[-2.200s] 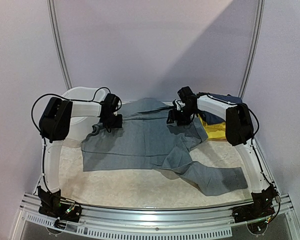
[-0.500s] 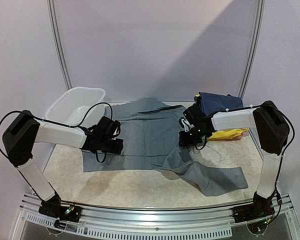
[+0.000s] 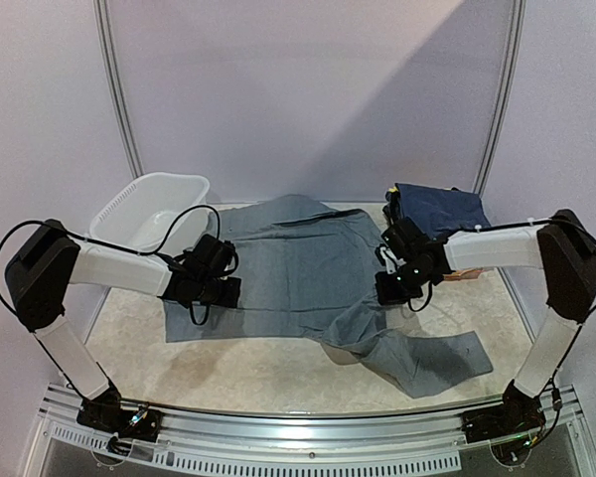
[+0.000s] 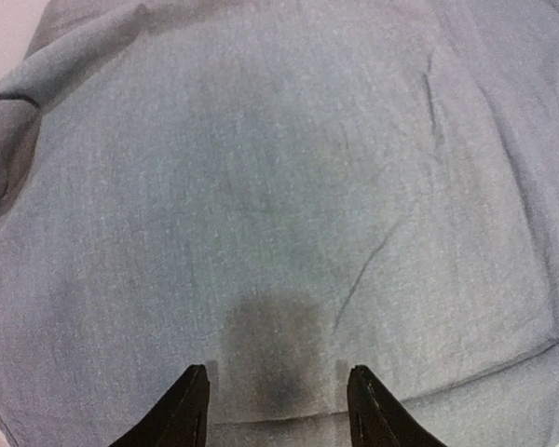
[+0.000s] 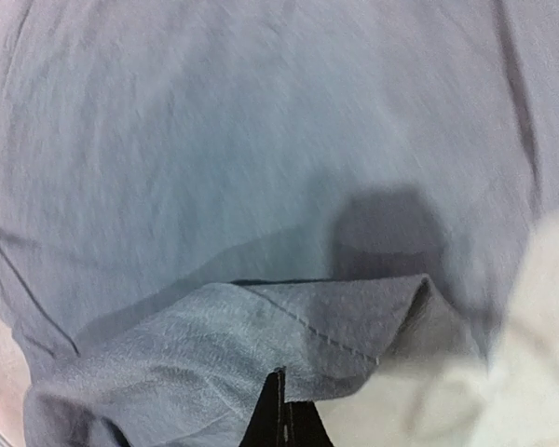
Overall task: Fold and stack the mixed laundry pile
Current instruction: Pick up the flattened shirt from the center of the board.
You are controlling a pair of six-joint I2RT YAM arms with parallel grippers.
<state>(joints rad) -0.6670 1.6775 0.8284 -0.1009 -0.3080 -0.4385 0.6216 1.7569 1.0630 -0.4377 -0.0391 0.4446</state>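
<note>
grey trousers [image 3: 288, 273] spread flat just right of the white basin [image 3: 144, 204], left gripper [image 4: 278, 377] released, fingers apart over the trouser edge nearest the basin, right gripper [image 5: 279, 382] clenched on a trouser fold on the side away from the basin, near the navy garment [image 3: 439, 209]

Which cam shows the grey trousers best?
Top external: the whole grey trousers laid out, one leg trailing toward the near right. Left wrist shows only flat fabric; right wrist shows a folded edge pinched in the right gripper.
</note>
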